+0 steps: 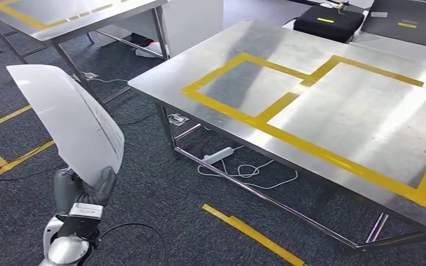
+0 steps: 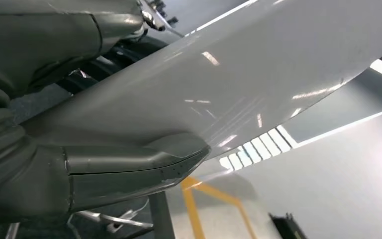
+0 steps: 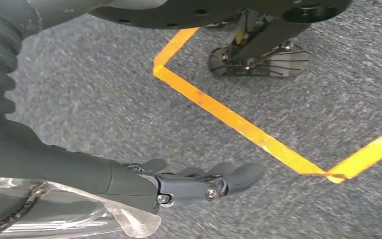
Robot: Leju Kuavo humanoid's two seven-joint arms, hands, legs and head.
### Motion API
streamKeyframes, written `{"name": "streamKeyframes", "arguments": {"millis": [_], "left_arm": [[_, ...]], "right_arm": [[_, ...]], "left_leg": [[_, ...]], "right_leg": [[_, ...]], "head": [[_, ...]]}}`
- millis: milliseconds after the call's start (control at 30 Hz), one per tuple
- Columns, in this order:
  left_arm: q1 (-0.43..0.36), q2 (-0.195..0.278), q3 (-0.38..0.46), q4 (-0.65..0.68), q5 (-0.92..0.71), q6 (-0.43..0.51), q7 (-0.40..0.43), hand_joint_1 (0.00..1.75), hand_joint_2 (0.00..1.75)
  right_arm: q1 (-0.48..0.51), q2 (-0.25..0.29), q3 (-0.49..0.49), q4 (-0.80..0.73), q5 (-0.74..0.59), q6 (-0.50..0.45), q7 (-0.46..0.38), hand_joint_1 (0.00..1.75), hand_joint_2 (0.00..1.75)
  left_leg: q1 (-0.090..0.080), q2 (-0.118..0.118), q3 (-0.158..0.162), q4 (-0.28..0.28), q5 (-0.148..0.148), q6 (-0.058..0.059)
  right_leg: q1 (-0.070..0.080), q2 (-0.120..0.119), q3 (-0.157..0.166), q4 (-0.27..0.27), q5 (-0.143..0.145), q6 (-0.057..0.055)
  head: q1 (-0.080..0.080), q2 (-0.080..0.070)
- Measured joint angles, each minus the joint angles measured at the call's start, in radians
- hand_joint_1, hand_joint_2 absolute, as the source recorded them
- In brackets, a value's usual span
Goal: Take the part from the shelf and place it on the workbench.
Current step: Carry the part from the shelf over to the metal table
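- The left hand [image 1: 83, 191] grips the part [image 1: 69, 122], a curved white panel, by its lower edge and holds it upright over the carpet [image 1: 161, 194] at the near left of the scene.
- In the left wrist view the thumb [image 2: 144, 167] and the fingers clamp the panel's glossy face [image 2: 258, 74] from both sides, so the hold looks firm.
- The right hand [image 3: 199, 181] hangs low over the carpet near yellow floor tape [image 3: 238, 124]; its fingers are spread and loosely extended, with nothing in them.
- The workbench [image 1: 333, 105], a steel table marked with yellow tape boxes [image 1: 266, 113], stands to the right and further off, well apart from the part.
- Judged step: carrying. The part is off the shelf and in hand but not yet over the bench.
- The next move calls for bringing the part rightward and up over the bench edge, then tipping it flat and lowering it, probably inside a taped box.
- Risk, as a guess: the panel is broad and held only at one edge, so it may swing or slip, and its far edge could catch the bench rim.
- A second table [image 1: 72, 16] stands at the far left; a power strip [image 1: 217, 155] and cable lie under the bench.
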Motion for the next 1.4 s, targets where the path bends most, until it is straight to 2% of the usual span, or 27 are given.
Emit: {"name": "streamKeyframes", "arguments": {"millis": [67,133,233,267,300,333,400,467,533,600,667,733,767,800,833,867,900,933,1000,1067,1133,1167,1267,1300,1333,1367,1400], "left_arm": [[-0.005,-0.001,0.003,0.002,-0.003,0.002,0.001,1.75,1.75],[-0.011,-0.002,0.005,0.004,-0.005,0.002,0.001,1.75,1.75],[-0.014,-0.001,0.008,0.008,-0.005,0.003,0.001,1.75,1.75],[-0.014,-0.001,0.009,0.011,-0.005,0.003,0.001,1.75,1.75],[-0.013,-0.001,0.01,0.014,-0.005,0.003,0.001,1.75,1.75],[-0.013,-0.001,0.011,0.016,-0.005,0.003,0.001,1.75,1.75],[-0.014,-0.001,0.013,0.017,-0.005,0.003,0.001,1.75,1.75],[-0.016,-0.002,0.014,0.018,-0.005,0.003,0.001,1.75,1.75],[-0.019,-0.003,0.015,0.019,-0.008,0.003,0.003,1.75,1.75],[-0.022,-0.004,0.016,0.019,-0.013,0.003,0.006,1.75,1.75],[-0.028,-0.006,0.017,0.019,-0.016,0.003,0.008,1.75,1.75],[-0.031,-0.007,0.016,0.019,-0.017,0.003,0.009,1.75,1.75],[-0.031,-0.007,0.016,0.019,-0.018,0.003,0.01,1.75,1.75],[-0.031,-0.007,0.016,0.019,-0.019,0.003,0.012,1.75,1.75],[-0.031,-0.007,0.016,0.02,-0.02,0.003,0.014,1.75,1.75],[-0.032,-0.007,0.016,0.02,-0.022,0.003,0.016,1.75,1.75],[-0.034,-0.007,0.016,0.02,-0.022,0.003,0.016,1.75,1.75],[-0.037,-0.007,0.016,0.02,-0.023,0.003,0.016,1.75,1.75],[-0.043,-0.007,0.016,0.021,-0.023,0.003,0.016,1.75,1.75],[-0.049,-0.007,0.016,0.021,-0.025,0.002,0.016,1.75,1.75],[-0.054,-0.007,0.016,0.021,-0.027,0.002,0.016,1.75,1.75],[-0.056,-0.007,0.016,0.021,-0.028,0.002,0.017,1.75,1.75],[-0.06,-0.007,0.016,0.021,-0.029,0.002,0.017,1.75,1.75],[-0.059,-0.007,0.016,0.022,-0.029,0.001,0.017,1.75,1.75],[-0.06,-0.007,0.016,0.023,-0.029,0.001,0.017,1.75,1.75],[-0.06,-0.007,0.016,0.023,-0.029,0.0,0.017,1.75,1.75],[-0.06,-0.007,0.016,0.023,-0.029,0.0,0.017,1.75,1.75]], "right_arm": [[0.0,0.0,0.004,0.0,0.001,0.001,0.0,0.0,1.75],[0.0,0.0,0.009,0.0,0.003,0.001,-0.001,0.0,1.75],[0.0,-0.002,0.014,0.0,0.004,0.0,-0.001,0.0,1.75],[0.001,-0.003,0.015,0.0,0.004,0.0,-0.001,0.0,1.75],[0.001,-0.003,0.016,0.0,0.004,0.0,-0.001,0.0,1.75],[0.002,-0.003,0.016,0.0,0.004,0.0,-0.001,0.0,1.75],[0.002,-0.003,0.016,0.0,0.004,0.0,-0.001,0.0,1.75],[0.001,-0.002,0.016,0.0,0.004,0.001,-0.001,0.0,1.75],[0.001,-0.002,0.016,0.0,0.004,0.001,-0.002,0.0,1.75],[-0.002,-0.003,0.017,0.0,0.004,0.0,-0.003,0.0,1.75],[-0.009,-0.004,0.017,0.0,0.003,0.0,-0.005,0.0,1.75],[-0.012,-0.005,0.017,0.0,0.002,0.0,-0.006,0.0,1.75],[-0.011,-0.005,0.017,0.0,0.001,0.0,-0.006,0.0,1.75],[-0.01,-0.006,0.017,0.0,0.001,0.0,-0.005,0.0,1.75],[-0.009,-0.007,0.017,0.0,0.0,-0.001,-0.005,0.0,1.75],[-0.009,-0.008,0.017,0.0,0.0,-0.001,-0.005,0.0,1.75],[-0.009,-0.009,0.017,0.0,-0.001,-0.001,-0.005,0.0,1.75],[-0.01,-0.01,0.017,0.0,-0.001,-0.001,-0.005,0.0,1.75],[-0.012,-0.01,0.018,0.0,-0.002,0.0,-0.005,0.0,1.75],[-0.012,-0.01,0.019,0.0,-0.004,0.001,-0.004,0.0,1.75],[-0.012,-0.011,0.022,0.0,-0.006,0.001,-0.005,0.0,1.75],[-0.013,-0.012,0.022,0.0,-0.008,0.002,-0.005,0.0,1.75],[-0.014,-0.012,0.023,0.0,-0.013,0.007,-0.006,0.0,1.75],[-0.013,-0.012,0.023,0.0,-0.013,0.008,-0.006,0.0,1.75],[-0.013,-0.012,0.024,0.0,-0.014,0.008,-0.005,0.0,1.75],[-0.013,-0.012,0.024,0.0,-0.014,0.008,-0.005,0.0,1.75],[-0.013,-0.012,0.024,0.0,-0.015,0.008,-0.004,0.0,1.75]], "left_leg": [[0.0,0.0,0.001,0.011,-0.006,-0.01],[0.002,0.0,-0.022,0.068,-0.016,-0.018],[0.003,-0.001,-0.133,0.258,-0.081,-0.027],[0.003,-0.001,-0.167,0.302,-0.098,-0.025],[0.002,-0.001,-0.186,0.313,-0.096,-0.021],[0.0,-0.001,-0.19,0.291,-0.073,-0.014],[-0.011,-0.001,-0.161,0.17,0.02,0.006],[-0.024,-0.002,-0.133,0.069,0.071,0.025],[-0.029,-0.004,-0.122,0.036,0.07,0.033],[-0.024,-0.005,-0.105,0.015,0.077,0.036],[-0.018,-0.004,-0.089,0.006,0.074,0.04],[-0.016,-0.004,-0.079,0.005,0.064,0.043],[-0.016,-0.004,-0.074,0.005,0.057,0.042],[-0.015,-0.004,-0.066,0.005,0.05,0.041],[-0.014,-0.005,-0.056,0.005,0.043,0.039],[-0.013,-0.005,-0.045,0.005,0.034,0.036],[-0.011,-0.005,-0.035,0.005,0.026,0.031],[-0.011,-0.006,-0.026,0.007,0.017,0.026],[-0.012,-0.006,-0.019,0.01,0.006,0.014],[-0.013,-0.006,-0.016,0.014,0.0,0.004],[-0.01,-0.006,-0.022,0.046,-0.008,-0.006],[-0.007,-0.006,-0.042,0.088,-0.017,-0.012],[-0.002,-0.006,-0.155,0.273,-0.082,-0.023],[-0.002,-0.006,-0.183,0.304,-0.098,-0.024],[-0.002,-0.006,-0.194,0.301,-0.094,-0.022],[-0.002,-0.006,-0.189,0.264,-0.066,-0.018],[-0.003,-0.006,-0.173,0.204,-0.019,-0.012]], "right_leg": [[-0.001,0.002,0.011,-0.004,0.001,-0.019],[-0.003,0.004,0.026,-0.005,-0.006,-0.031],[0.0,0.007,0.049,-0.006,-0.025,-0.039],[0.002,0.008,0.057,-0.006,-0.032,-0.04],[0.005,0.01,0.067,-0.006,-0.039,-0.041],[0.007,0.012,0.077,-0.006,-0.047,-0.042],[0.01,0.015,0.095,-0.007,-0.062,-0.042],[0.011,0.016,0.104,-0.01,-0.076,-0.036],[0.012,0.015,0.112,-0.01,-0.077,-0.024],[0.012,0.013,0.109,0.003,-0.074,-0.014],[0.011,0.012,0.062,0.078,-0.085,-0.006],[0.008,0.012,-0.022,0.203,-0.126,0.001],[0.006,0.011,-0.06,0.248,-0.149,0.005],[0.003,0.011,-0.084,0.264,-0.156,0.011],[0.0,0.011,-0.091,0.247,-0.141,0.017],[-0.003,0.01,-0.082,0.199,-0.104,0.022],[-0.006,0.008,-0.063,0.132,-0.053,0.026],[-0.007,0.006,-0.044,0.073,-0.019,0.027],[-0.005,0.004,-0.02,0.009,0.008,0.011],[-0.003,0.006,-0.01,0.005,0.003,-0.011],[-0.004,0.008,0.006,0.003,0.003,-0.023],[-0.005,0.009,0.014,0.002,-0.001,-0.028],[-0.003,0.01,0.034,0.002,-0.018,-0.037],[-0.003,0.012,0.042,0.002,-0.025,-0.037],[-0.002,0.013,0.052,0.002,-0.033,-0.037],[-0.002,0.014,0.063,0.001,-0.041,-0.036],[-0.001,0.016,0.074,0.001,-0.049,-0.035]], "head": [[-0.002,0.0],[-0.004,0.0],[-0.006,0.0],[-0.006,0.0],[-0.006,0.0],[-0.005,0.0],[-0.005,0.0],[-0.005,0.0],[-0.007,0.0],[-0.007,0.0],[-0.005,0.0],[-0.003,0.0],[-0.003,0.0],[-0.004,0.0],[-0.003,0.0],[-0.003,0.0],[-0.003,0.0],[-0.003,0.0],[-0.003,0.0],[-0.003,0.0],[-0.004,0.0],[-0.005,0.0],[-0.005,0.0],[-0.006,0.0],[-0.006,0.0],[-0.006,0.0],[-0.006,0.0]]}}
